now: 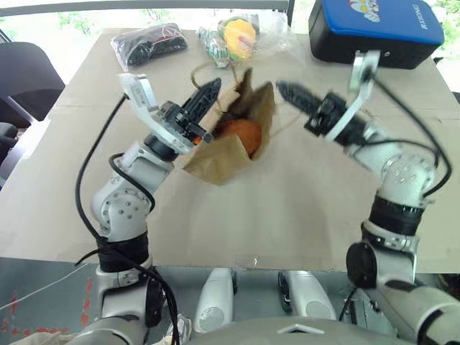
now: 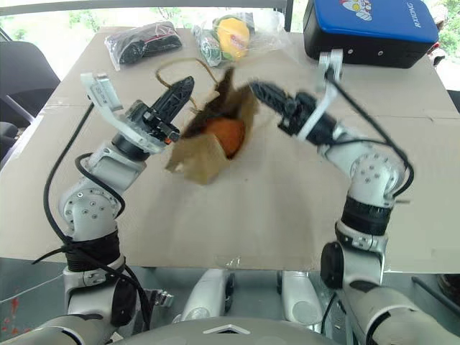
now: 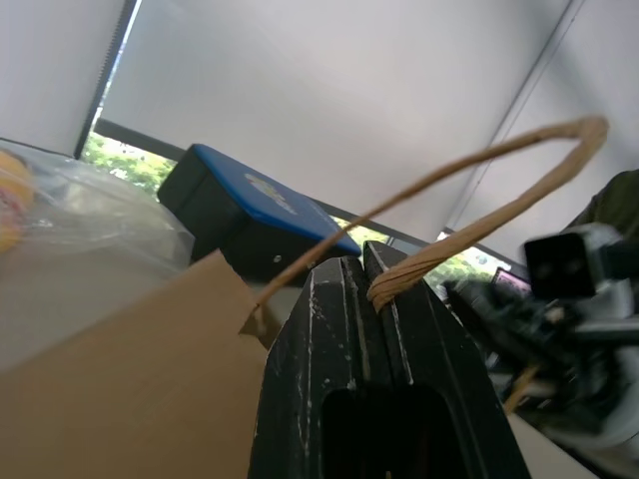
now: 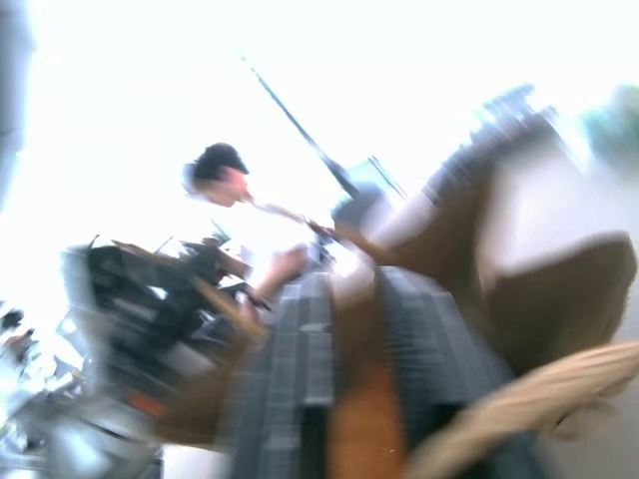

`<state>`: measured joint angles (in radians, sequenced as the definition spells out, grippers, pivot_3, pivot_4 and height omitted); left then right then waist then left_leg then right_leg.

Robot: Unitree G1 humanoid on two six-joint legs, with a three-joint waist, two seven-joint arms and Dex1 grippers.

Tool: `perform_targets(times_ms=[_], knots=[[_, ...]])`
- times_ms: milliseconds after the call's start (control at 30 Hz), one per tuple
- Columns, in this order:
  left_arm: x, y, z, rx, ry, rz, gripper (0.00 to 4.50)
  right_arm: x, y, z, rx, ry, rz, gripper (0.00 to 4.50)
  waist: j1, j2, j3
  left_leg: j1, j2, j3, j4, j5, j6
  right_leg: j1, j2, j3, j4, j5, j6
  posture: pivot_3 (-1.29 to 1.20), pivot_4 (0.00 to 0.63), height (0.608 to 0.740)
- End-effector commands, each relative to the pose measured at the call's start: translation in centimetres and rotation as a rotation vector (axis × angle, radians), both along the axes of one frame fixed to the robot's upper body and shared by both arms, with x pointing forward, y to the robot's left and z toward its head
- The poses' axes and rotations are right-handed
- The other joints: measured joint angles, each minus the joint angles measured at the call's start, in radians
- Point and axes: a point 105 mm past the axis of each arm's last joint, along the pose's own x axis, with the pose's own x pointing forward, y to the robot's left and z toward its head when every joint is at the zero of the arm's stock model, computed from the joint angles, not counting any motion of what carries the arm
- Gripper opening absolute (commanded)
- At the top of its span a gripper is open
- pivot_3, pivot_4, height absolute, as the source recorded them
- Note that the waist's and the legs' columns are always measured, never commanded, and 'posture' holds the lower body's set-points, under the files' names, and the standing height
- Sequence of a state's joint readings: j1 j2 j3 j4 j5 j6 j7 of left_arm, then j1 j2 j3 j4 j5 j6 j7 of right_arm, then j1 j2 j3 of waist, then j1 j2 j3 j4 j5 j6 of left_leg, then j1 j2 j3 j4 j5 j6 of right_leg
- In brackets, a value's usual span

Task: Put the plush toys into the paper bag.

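The brown paper bag [image 1: 215,164] hangs tilted above the table with its mouth up and toward me. An orange-brown plush toy [image 1: 243,135] sits inside the mouth. My left gripper [image 1: 213,90] is on the bag's left side, shut on a twisted loop handle [image 3: 449,170]; the wrist view shows the cord pinched between its fingers [image 3: 319,329]. From the right, my right gripper [image 1: 282,88] is just short of the bag's upper right rim. In its blurred wrist view a brown strip of bag shows behind, through the narrow gap between the fingers [image 4: 290,349].
The table [image 1: 309,215] is covered in brown board. At its far edge lie a black item in clear plastic [image 1: 149,42], a yellow-green toy in clear plastic [image 1: 237,37] and a blue-topped black case [image 1: 374,29]. A dark chair [image 1: 21,79] stands left. A person [image 4: 225,175] is beyond.
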<state>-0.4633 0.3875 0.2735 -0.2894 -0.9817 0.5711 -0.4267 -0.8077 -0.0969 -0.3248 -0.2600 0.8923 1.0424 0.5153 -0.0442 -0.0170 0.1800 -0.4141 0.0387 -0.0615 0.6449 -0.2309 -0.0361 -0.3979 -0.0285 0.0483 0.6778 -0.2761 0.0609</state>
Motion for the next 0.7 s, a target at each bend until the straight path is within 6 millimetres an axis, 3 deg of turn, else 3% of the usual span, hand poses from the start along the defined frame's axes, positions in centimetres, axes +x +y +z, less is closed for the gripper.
perform_targets(times_ms=[33,200,233,300,433,567,600,700], knots=[[0.1,1.6,0.5,0.056,-0.047,0.025,0.0,-2.2,0.5,1.5,-0.07,-0.096,0.033,0.06,0.003,0.0,0.0,0.0,0.0,0.0,0.0,0.0,0.0,0.0,0.0,-0.001,0.0,0.0,0.0,0.0,0.15,0.74],[0.9,1.2,-2.4,0.155,0.008,0.026,0.0,-1.6,-0.7,-1.2,-0.227,-0.051,-0.073,0.06,0.011,0.0,0.0,-0.002,-0.002,0.001,0.0,0.0,0.0,0.001,-0.003,-0.001,-0.003,0.0,0.0,0.0,0.15,0.74],[0.9,0.9,-3.0,0.167,0.023,0.021,0.0,-1.4,-1.2,-2.1,-0.263,-0.04,-0.097,0.29,0.011,-0.001,0.0,-0.002,-0.002,0.001,0.0,0.0,0.0,0.001,-0.003,-0.001,-0.003,0.0,0.0,0.0,0.15,0.74],[0.4,0.0,-3.9,0.176,0.036,-0.052,0.72,-2.5,-2.0,-3.1,-0.319,-0.04,-0.089,0.85,0.013,-0.001,0.0,-0.002,-0.002,0.001,0.0,0.0,0.0,0.001,-0.003,-0.001,-0.003,0.0,0.0,0.0,0.15,0.74],[-0.1,0.1,-3.8,0.21,0.02,-0.073,2.43,-4.3,-3.7,-2.8,-0.378,-0.061,-0.095,2.78,0.001,0.0,0.0,-0.002,-0.001,0.001,-0.001,0.0,0.0,0.0,-0.002,0.0,-0.002,0.0,0.0,0.0,0.15,0.74],[-0.9,1.2,-3.7,0.279,0.021,-0.098,4.22,-6.2,-6.0,-2.2,-0.465,-0.076,-0.09,2.83,0.004,0.0,0.0,-0.001,-0.001,0.001,-0.001,0.0,0.0,0.0,-0.002,0.0,-0.002,0.0,0.0,0.0,0.15,0.74],[-1.1,1.6,-3.7,0.284,0.027,-0.111,4.45,-6.6,-6.4,-2.3,-0.492,-0.073,-0.089,2.83,0.003,0.0,0.0,-0.001,-0.001,0.001,-0.001,0.0,0.0,0.0,-0.002,0.0,-0.002,0.0,0.0,0.0,0.15,0.74],[-2.6,3.2,-3.9,0.302,0.062,-0.165,4.45,-7.1,-6.5,-4.1,-0.568,-0.05,-0.092,2.83,0.001,-0.001,0.0,0.0,0.0,0.002,-0.002,0.0,0.0,0.001,-0.002,0.001,-0.004,0.0,0.0,0.0,0.15,0.74]])
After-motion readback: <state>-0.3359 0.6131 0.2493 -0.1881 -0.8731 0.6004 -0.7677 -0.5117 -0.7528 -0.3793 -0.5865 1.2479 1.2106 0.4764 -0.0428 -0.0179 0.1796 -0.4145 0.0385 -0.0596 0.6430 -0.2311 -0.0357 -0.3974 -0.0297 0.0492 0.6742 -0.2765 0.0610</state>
